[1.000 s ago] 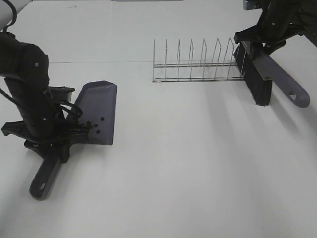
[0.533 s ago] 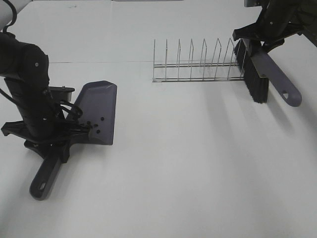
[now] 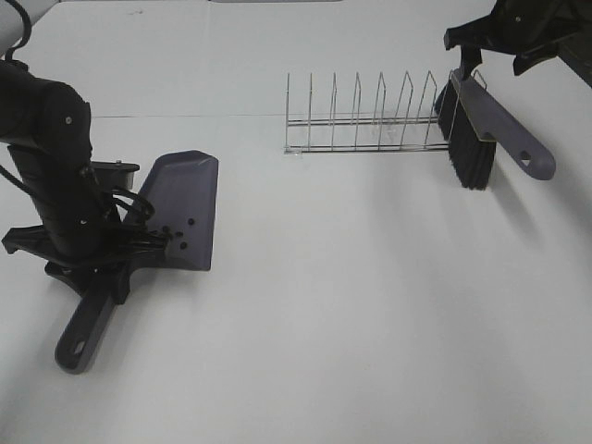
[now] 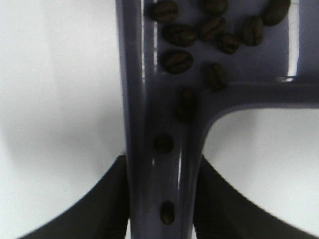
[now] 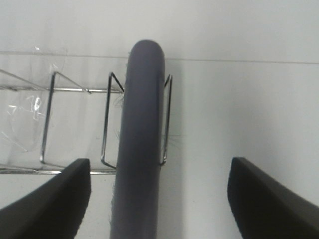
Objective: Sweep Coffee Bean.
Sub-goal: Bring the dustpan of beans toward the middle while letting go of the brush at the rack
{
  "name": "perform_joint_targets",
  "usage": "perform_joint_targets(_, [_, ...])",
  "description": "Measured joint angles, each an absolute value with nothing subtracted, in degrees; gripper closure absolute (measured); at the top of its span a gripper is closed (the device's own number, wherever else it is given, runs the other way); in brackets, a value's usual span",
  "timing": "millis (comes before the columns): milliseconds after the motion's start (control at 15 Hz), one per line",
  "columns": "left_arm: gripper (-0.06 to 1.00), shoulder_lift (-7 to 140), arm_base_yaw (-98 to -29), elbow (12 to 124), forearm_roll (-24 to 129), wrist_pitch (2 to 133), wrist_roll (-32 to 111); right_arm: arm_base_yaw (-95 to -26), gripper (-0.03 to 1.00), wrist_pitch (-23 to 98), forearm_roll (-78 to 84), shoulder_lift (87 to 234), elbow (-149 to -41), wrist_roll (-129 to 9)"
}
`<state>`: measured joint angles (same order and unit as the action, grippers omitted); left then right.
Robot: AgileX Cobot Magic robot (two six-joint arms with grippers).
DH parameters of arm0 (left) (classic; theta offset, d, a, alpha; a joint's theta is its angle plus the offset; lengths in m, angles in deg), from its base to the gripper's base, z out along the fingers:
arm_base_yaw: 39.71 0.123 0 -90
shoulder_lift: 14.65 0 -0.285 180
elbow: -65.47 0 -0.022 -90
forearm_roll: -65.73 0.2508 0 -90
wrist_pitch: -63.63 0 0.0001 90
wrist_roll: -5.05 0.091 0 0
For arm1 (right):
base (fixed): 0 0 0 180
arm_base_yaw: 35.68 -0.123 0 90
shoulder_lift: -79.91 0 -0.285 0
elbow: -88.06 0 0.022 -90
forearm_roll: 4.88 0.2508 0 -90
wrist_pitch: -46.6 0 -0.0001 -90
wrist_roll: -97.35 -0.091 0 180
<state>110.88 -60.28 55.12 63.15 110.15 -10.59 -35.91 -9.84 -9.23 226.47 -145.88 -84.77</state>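
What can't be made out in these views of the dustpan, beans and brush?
- Coffee beans: total count; the left wrist view cuts the dustpan off at its edge, exterior high shows only specks.
- Left gripper: buried under its own arm in exterior high.
- Brush: bristles hidden under its back in the right wrist view; whether it leans on the rack is unclear.
- Right gripper: a dark mass in exterior high, gap unreadable there.

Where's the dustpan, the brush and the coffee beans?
dustpan (image 3: 188, 199), high view, on its flat scoop.
brush (image 3: 469, 153), high view, on its black bristles.
coffee beans (image 4: 178, 60), left wrist view, on one bean lying in the dustpan.
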Motion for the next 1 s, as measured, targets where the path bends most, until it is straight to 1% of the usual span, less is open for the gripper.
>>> perform_joint_targets(133, [0.63,109.4,-60.3,55.1,63.1,110.6,-10.6,-35.9,0.33,-10.7,-8.9,223.8,-146.0,-84.9])
perform_joint_targets(333, [0.63,106.6,-60.7,55.4,59.0,109.2,-10.8,-35.9,0.33,-21.4,-8.0,219.4,-146.3,-83.2])
perform_joint_targets(533, [0.63,106.8,-65.1,55.4,55.4,106.0,-10.6,-35.9,0.33,-23.1,-6.3,214.7,-141.5,-82.0])
perform_joint_targets(800, [0.63,109.4,-67.0,55.8,52.2,104.1,-10.6,-35.9,0.33,-23.0,-3.8,203.1,-125.0,-81.2])
perform_joint_targets(1000, [0.63,111.1,-67.8,56.4,51.8,103.7,-10.6,-35.9,0.33,-22.3,-1.5,191.9,-107.6,-80.5])
